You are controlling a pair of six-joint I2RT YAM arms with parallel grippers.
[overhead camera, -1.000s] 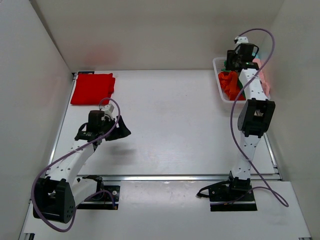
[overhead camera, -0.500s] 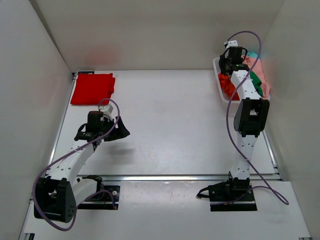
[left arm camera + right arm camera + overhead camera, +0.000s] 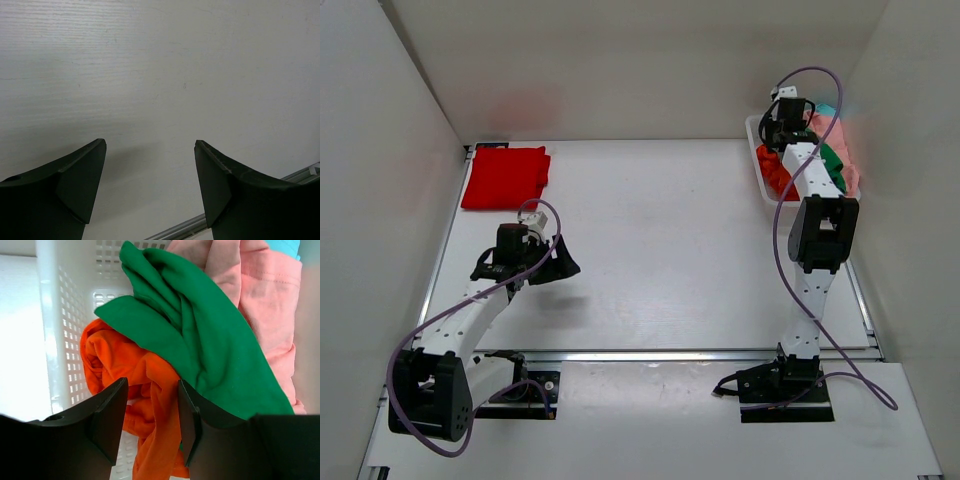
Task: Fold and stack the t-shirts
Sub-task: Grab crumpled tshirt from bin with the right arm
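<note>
A folded red t-shirt (image 3: 505,176) lies at the table's far left. The white lattice basket (image 3: 761,180) at far right holds crumpled shirts: orange (image 3: 145,390), green (image 3: 200,340), pale pink (image 3: 260,295) and a teal edge (image 3: 285,246). My right gripper (image 3: 151,405) is open over the basket, its jaws either side of a fold of the orange shirt, not closed on it; in the top view it is at the basket (image 3: 782,128). My left gripper (image 3: 150,172) is open and empty above bare table, left of centre in the top view (image 3: 560,264).
White walls enclose the table on the left, back and right. A metal rail (image 3: 670,354) runs along the near edge and also shows in the left wrist view (image 3: 200,222). The basket's lattice wall (image 3: 60,340) stands left of the right gripper.
My right gripper has moved a little lower over the basket; the green and pink shirts show beside it in the top view. The left arm has barely moved.
</note>
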